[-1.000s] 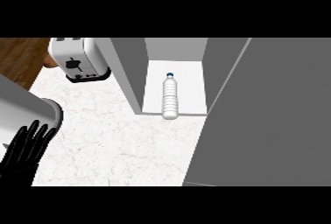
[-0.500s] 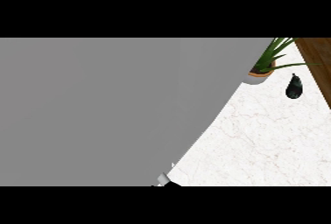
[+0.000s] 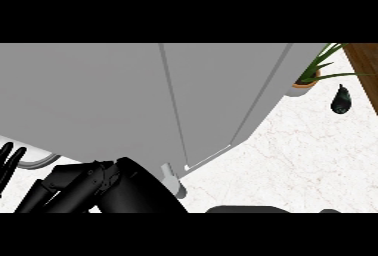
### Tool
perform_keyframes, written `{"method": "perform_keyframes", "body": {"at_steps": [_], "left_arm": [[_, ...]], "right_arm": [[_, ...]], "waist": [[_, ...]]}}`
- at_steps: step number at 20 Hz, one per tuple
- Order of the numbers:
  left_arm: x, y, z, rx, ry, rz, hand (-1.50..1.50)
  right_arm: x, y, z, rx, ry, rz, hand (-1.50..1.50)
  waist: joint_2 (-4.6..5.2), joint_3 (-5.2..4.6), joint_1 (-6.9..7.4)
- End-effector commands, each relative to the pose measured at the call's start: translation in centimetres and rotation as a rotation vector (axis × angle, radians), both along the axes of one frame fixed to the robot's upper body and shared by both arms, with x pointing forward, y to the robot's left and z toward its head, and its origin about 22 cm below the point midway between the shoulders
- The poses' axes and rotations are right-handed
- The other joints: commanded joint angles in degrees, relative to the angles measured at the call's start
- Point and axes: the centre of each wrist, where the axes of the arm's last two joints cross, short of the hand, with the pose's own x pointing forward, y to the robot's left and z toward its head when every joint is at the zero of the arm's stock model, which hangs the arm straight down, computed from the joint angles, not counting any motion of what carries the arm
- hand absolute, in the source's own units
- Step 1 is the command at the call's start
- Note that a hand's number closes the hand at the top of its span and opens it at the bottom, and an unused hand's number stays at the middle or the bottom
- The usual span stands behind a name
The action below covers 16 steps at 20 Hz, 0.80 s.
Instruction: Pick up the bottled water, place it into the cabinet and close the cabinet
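Cabinet (image 3: pixel 148 100) door still partly open, just above right hand (image 3: pixel 96 187); fingers curled, clamped on nothing visible. Bottled water not visible, presumably inside. Left hand (image 3: pixel 9 160) resting at left edge, fingers straight, apart. Task looks near done.

A home kitchen: grey cabinet (image 3: pixel 148 100) on a marble counter (image 3: pixel 295 165), potted plant (image 3: pixel 314 75) nearby

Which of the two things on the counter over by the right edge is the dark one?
The small dark object, lying on the white counter. The other, the potted plant up beside the grey cabinet, has green leaves in an orange pot.
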Motion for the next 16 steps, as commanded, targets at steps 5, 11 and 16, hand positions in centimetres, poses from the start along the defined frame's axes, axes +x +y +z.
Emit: {"method": "perform_keyframes", "body": {"at_steps": [5,11,16], "left_arm": [[-0.1,0.4,2.5,0.001,-0.016,-0.006,-1.50],[-0.9,0.1,2.9,0.005,0.002,0.006,-1.50],[-1.1,-0.4,2.5,0.020,-0.024,0.047,-1.50]], "right_arm": [[5.1,2.4,1.2,-0.071,0.066,0.171,1.50],[8.7,1.8,-1.3,-0.116,0.154,0.358,1.50],[13.0,-1.0,-2.0,-0.089,0.114,0.267,1.50]], "waist": [[0.50,0.10,0.04],[0.36,0.13,-1.03],[0.22,0.13,-1.90]]}}
